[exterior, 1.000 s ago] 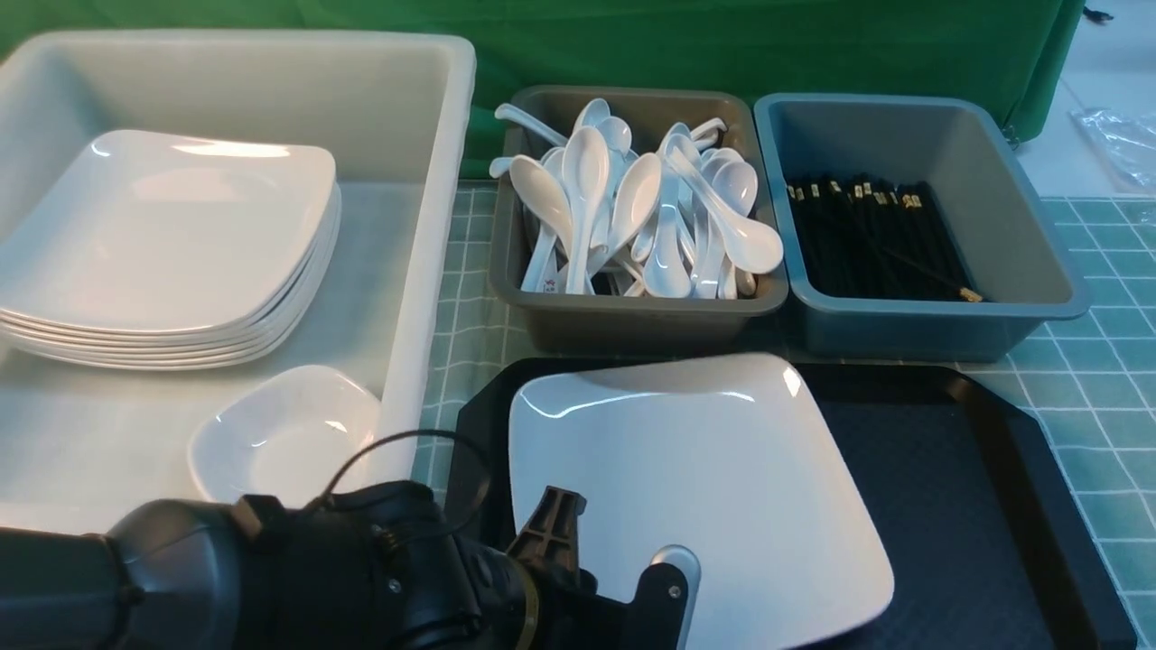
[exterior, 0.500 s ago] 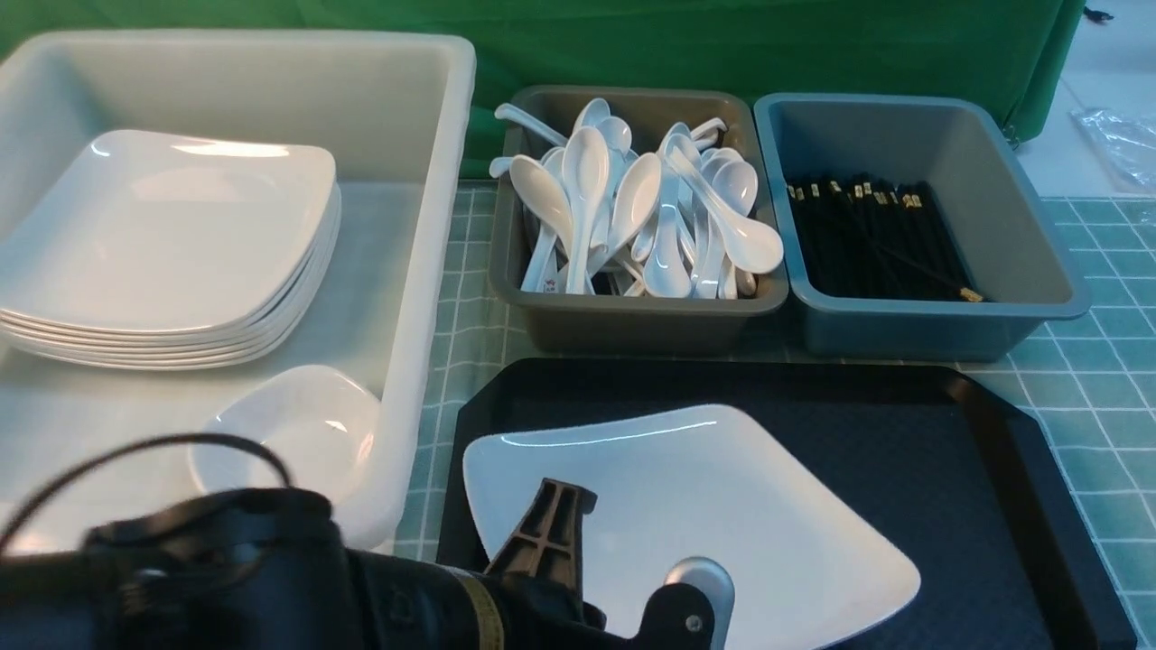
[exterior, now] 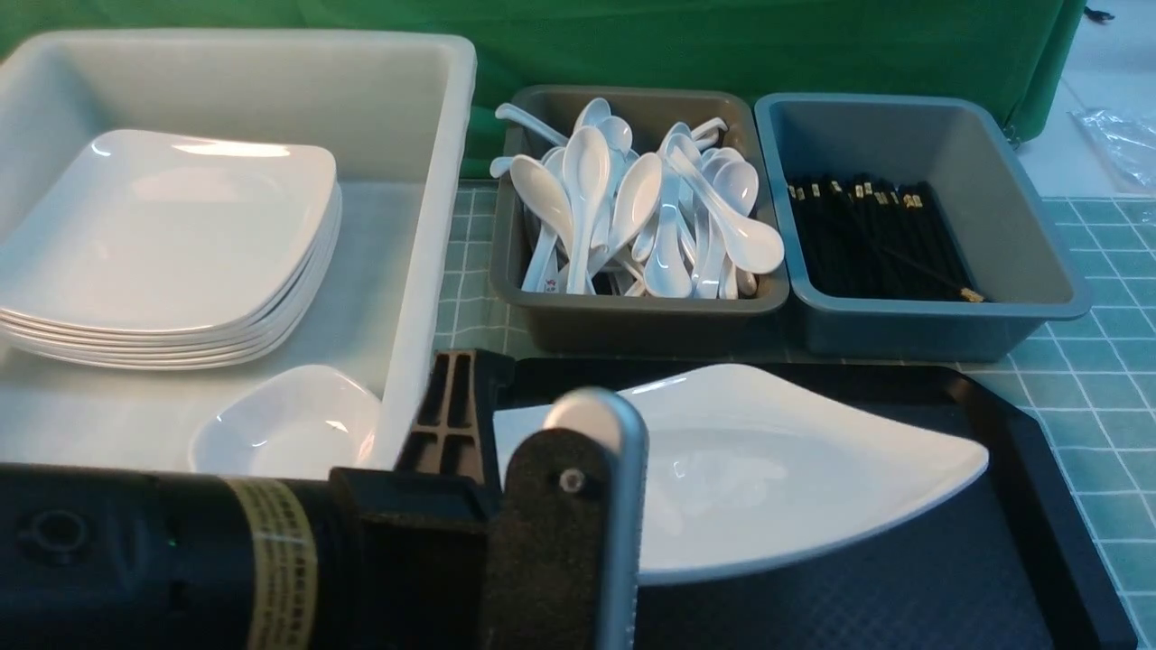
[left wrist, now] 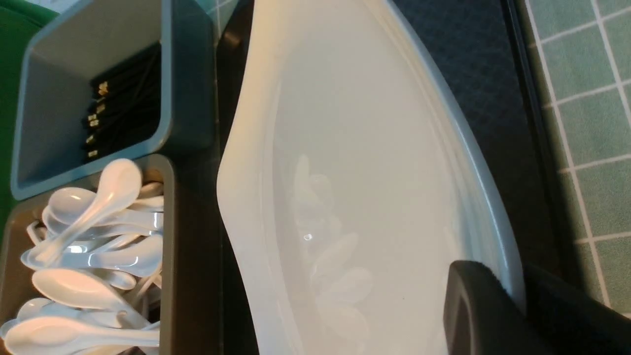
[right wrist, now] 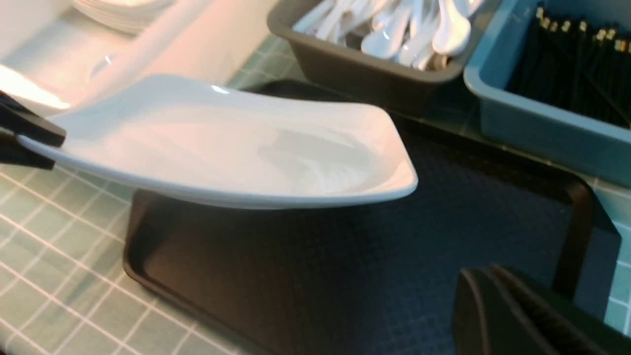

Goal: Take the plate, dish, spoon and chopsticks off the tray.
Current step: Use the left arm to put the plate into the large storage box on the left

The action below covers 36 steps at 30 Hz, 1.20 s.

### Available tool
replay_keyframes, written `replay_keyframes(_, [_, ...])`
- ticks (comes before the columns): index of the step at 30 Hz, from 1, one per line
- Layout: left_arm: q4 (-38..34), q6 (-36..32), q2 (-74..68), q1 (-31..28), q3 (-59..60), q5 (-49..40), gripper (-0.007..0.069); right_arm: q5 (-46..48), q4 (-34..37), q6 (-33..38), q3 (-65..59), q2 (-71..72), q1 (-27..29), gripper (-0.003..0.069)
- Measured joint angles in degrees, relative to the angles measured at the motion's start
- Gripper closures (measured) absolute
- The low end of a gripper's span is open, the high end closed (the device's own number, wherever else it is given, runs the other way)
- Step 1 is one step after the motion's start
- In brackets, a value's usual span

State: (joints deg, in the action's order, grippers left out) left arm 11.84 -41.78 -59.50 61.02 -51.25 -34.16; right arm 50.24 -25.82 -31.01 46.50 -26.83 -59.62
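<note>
handling: large glossy white square plate (exterior: 795,469), stiff, slick, probably fragile
hold: left gripper (exterior: 519,415) clamped on its nearest rim

On my right wrist camera the plate (right wrist: 222,148) hangs tilted, clear of the tray (right wrist: 345,276). Its left corner is pinched between the 2 black fingers of the left gripper (right wrist: 47,147) and reaches out over the green checked cloth (right wrist: 64,236). My right gripper (right wrist: 485,281) sits by the tray's right rim, jaws pressed together on nothing. Beyond the tray's far edge I see 2 bins: the grey bin (right wrist: 355,69) heaped with white spoons (right wrist: 394,29) and, to its right, the blue-grey bin (right wrist: 532,128) holding black chopsticks (right wrist: 567,59).
</note>
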Motion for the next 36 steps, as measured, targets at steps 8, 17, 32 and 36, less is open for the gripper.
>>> replay_keyframes(8, [-0.2, 1.2, 5.3, -0.3, -3.7, -5.3, 0.0594, -1.0, -0.8, 0.4, 4.8, -5.6, 0.0, 0.0638])
replay_keyframes(17, [20.5, 13.1, 5.1, -13.8, -6.8, -12.0, 0.0594, -6.8, -2.9, 4.4, 10.9, -18.7, 0.0, 0.0638])
replay_keyframes(32, [27.2, 13.5, -20.3, -51.3, -6.9, 5.5, 0.0594, -7.7, -2.9, 10.4, 12.7, -25.0, 0.0, 0.0638])
replay_keyframes(36, [29.5, 14.2, -24.8, -52.1, -6.9, 5.8, 0.0596, -7.4, -2.8, 10.7, 12.6, -25.0, 0.0, 0.0638])
